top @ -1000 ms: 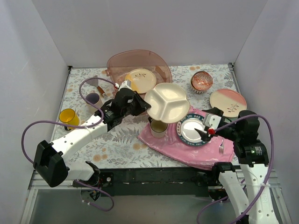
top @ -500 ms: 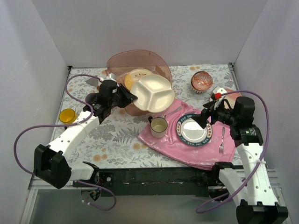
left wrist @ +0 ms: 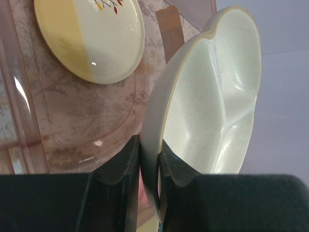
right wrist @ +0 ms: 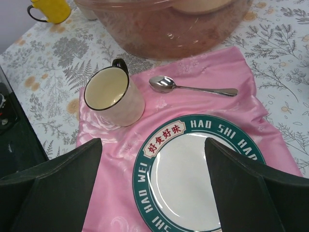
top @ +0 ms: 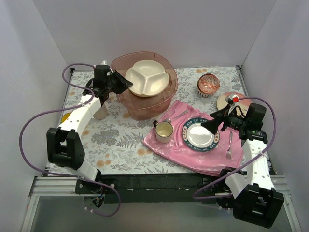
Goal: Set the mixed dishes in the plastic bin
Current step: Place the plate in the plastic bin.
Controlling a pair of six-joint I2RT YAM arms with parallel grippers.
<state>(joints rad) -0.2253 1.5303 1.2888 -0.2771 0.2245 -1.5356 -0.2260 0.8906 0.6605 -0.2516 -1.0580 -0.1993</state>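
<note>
Left wrist view shows one cream divided plate point(left wrist: 207, 101) pinched at its rim by the closed left claw point(left wrist: 149, 159), above the plastic bin point(top: 145, 107), where one yellow-and-cream plate point(left wrist: 91, 38) lies. Outside, on the surface point(top: 120, 140), are one red-patterned bowl point(top: 208, 84) and one yellow mug point(right wrist: 48, 8). The right claw point(right wrist: 153, 145) is wide open and empty over one lettered plate point(right wrist: 193, 179).

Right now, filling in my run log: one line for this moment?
left gripper: shut on divided plate over plastic bin | right gripper: open over lettered plate

End effector point(right wrist: 153, 142) fingers spread wide at bottom of frame, lettered plate point(right wrist: 193, 183) between them on pink cloth point(right wrist: 217, 67). Cream cup point(right wrist: 112, 96) center-left, spoon point(right wrist: 190, 87) just right. Plastic bin point(right wrist: 164, 29) top, yellow mug point(right wrist: 48, 8) upper left.
</note>
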